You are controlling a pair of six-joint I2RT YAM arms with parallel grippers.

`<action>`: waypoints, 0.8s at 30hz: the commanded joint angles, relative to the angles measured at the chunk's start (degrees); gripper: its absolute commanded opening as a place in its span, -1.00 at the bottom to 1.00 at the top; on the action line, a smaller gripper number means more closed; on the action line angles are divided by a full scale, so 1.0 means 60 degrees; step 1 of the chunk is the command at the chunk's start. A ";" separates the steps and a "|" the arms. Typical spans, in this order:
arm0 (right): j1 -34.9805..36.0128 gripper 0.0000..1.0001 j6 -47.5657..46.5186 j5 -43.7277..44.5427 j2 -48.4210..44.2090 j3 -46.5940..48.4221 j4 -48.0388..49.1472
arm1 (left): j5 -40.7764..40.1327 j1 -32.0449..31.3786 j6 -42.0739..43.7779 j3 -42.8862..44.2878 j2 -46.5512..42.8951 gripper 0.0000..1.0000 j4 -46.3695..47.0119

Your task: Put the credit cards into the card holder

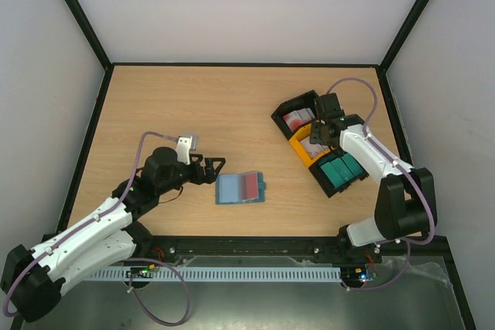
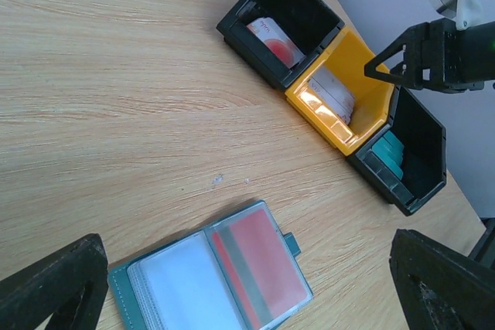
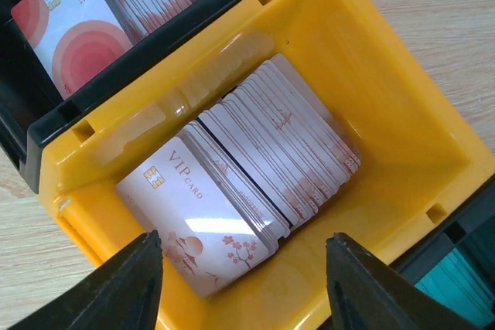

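Note:
The card holder [image 1: 240, 188] lies open on the table, teal outside with clear sleeves; a red card [image 2: 259, 268] sits in its right-hand sleeve. My left gripper [image 1: 217, 169] stands open just left of it, and in the left wrist view the left gripper [image 2: 247, 241] spans the card holder [image 2: 178, 291] with its jaws wide and nothing between them. Credit cards [image 3: 255, 168], white with red marks, stand stacked in the yellow bin [image 3: 402, 113]. My right gripper [image 3: 245, 237] hovers open over that stack, fingers either side of it and holding nothing.
A three-bin tray stands at the right: a black bin [image 1: 290, 110] with more white-and-red cards [image 3: 81, 32], the yellow bin [image 1: 300, 150], and a black bin [image 1: 340, 169] holding teal items [image 2: 390, 152]. Black frame rails border the table.

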 commanded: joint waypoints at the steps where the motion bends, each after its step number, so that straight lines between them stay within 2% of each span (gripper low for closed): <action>1: -0.0025 0.07 -0.0738 -0.0051 0.0406 0.0079 0.0013 | 0.0006 0.0079 0.0091 -0.0103 0.0011 0.99 -0.0023; 11: -0.0028 0.10 -0.1411 -0.1090 0.2375 0.0994 0.0081 | 0.0196 0.0197 0.0064 -0.0044 0.0270 0.99 -0.0067; 15: -0.0055 0.01 -0.1395 -0.1123 0.2882 0.1150 0.0178 | 0.0160 0.0213 0.0074 -0.0031 0.0281 0.99 -0.0070; 22: -0.0058 -0.02 -0.1299 -0.1059 0.2999 0.0917 0.0303 | 0.0239 0.0228 0.0057 -0.0051 0.0362 0.99 -0.0061; 24: -0.0055 -0.11 -0.1278 -0.1236 0.3005 0.0896 0.0283 | 0.0253 0.0221 0.0055 -0.0049 0.0394 0.99 -0.0069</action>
